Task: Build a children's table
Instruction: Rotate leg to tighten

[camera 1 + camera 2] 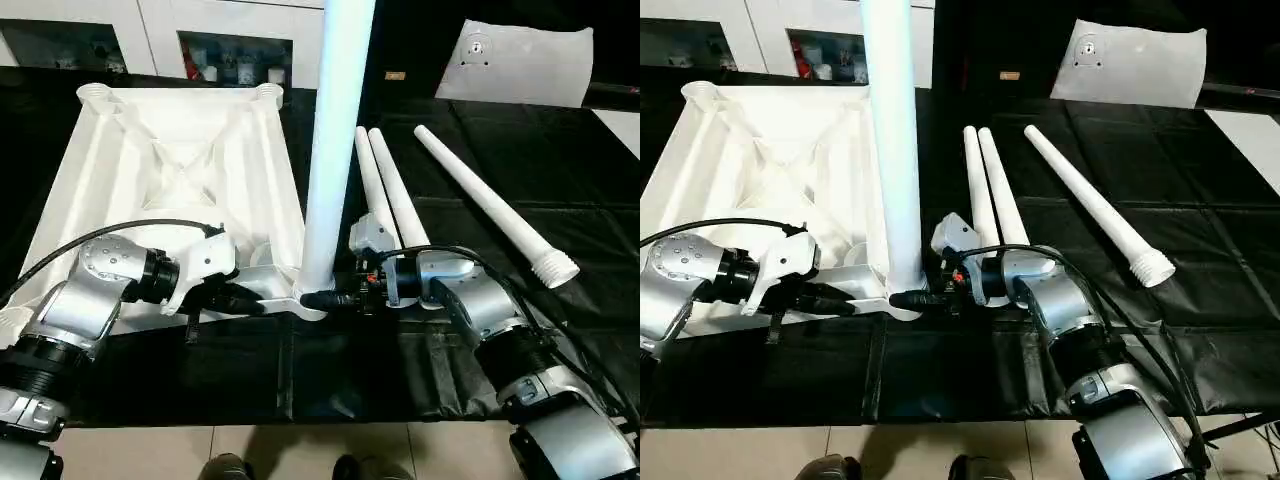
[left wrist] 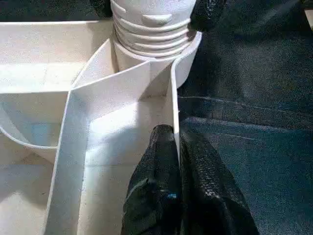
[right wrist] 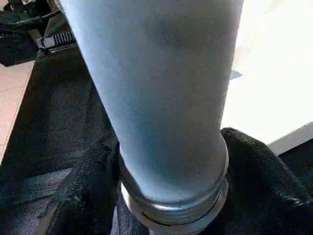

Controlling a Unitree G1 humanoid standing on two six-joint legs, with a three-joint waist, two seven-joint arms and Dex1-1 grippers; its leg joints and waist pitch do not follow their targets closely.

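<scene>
Tabletop (image 1: 180, 150) is lying upside down on the black-covered desk (image 1: 560, 180), ribbed underside up, over on the robot's left side. One leg (image 1: 335, 140) is standing upright in the near corner socket (image 2: 188, 54) on the side toward the middle of the desk, and in the left wrist view you can see its threaded end sitting in that socket with a few thread rings still showing above the rim.

Left claw (image 2: 172, 147) is clenched on the tabletop's thin side wall right next to that socket, one finger on the inside of the wall and one on the outside. Right claw (image 3: 171, 196) is grasping the upright leg down low near its base, black fingers (image 3: 83, 181) wrapped on either side of the tube.

The other three legs are loose on the desk to the right of the tabletop. Two of them (image 1: 385, 190) lie side by side, touching, with their near ends tucked behind the right wrist. The third leg (image 1: 495, 205) lies apart from them at an angle, its threaded end (image 1: 557, 268) pointing toward the robot's right.

Farther back there's a flat white sheet (image 1: 515, 62) with a small hole, and a white cabinet (image 1: 150, 35) with glass doors behind the tabletop. Someone's shoes (image 1: 225, 466) poke in at the floor edge by the desk.
</scene>
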